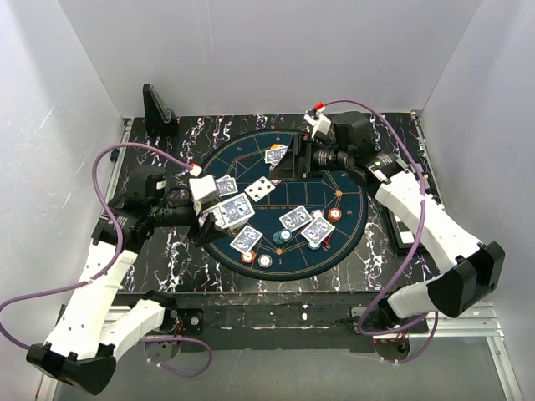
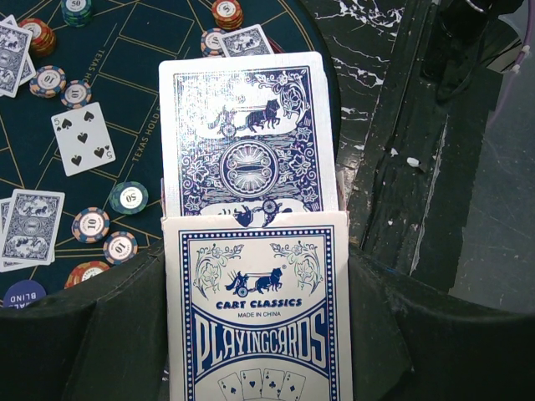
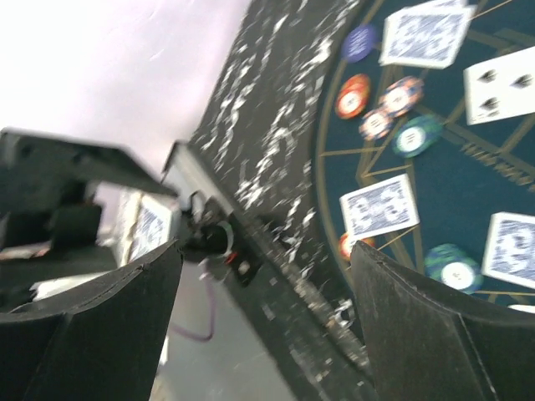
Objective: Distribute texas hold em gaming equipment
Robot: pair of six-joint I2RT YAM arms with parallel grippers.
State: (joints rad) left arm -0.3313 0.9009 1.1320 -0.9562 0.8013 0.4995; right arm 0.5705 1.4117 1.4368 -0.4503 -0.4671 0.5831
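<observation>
My left gripper (image 1: 206, 209) is shut on a blue-white playing-card box (image 2: 259, 309), held over the mat's left edge, with a stack of patterned-back cards (image 2: 247, 134) sticking out of its open top. Several face-down cards (image 1: 295, 219) and one face-up card (image 1: 260, 190) lie on the round dark-green poker mat (image 1: 351, 180). Striped chips (image 1: 334, 214) lie among them, more near the front (image 1: 265, 261). My right gripper (image 1: 292, 160) is open and empty at the mat's far side, beside a face-down card (image 1: 276, 154). The right wrist view (image 3: 267, 317) shows nothing between the fingers. I see no triangular marker.
A black upright stand (image 1: 157, 107) is at the back left on the black marbled table (image 1: 393, 134). A blue "blind" disc (image 2: 21, 294) lies near the chips. White walls close in on three sides. The table's metal edge (image 3: 209, 234) shows in the right wrist view.
</observation>
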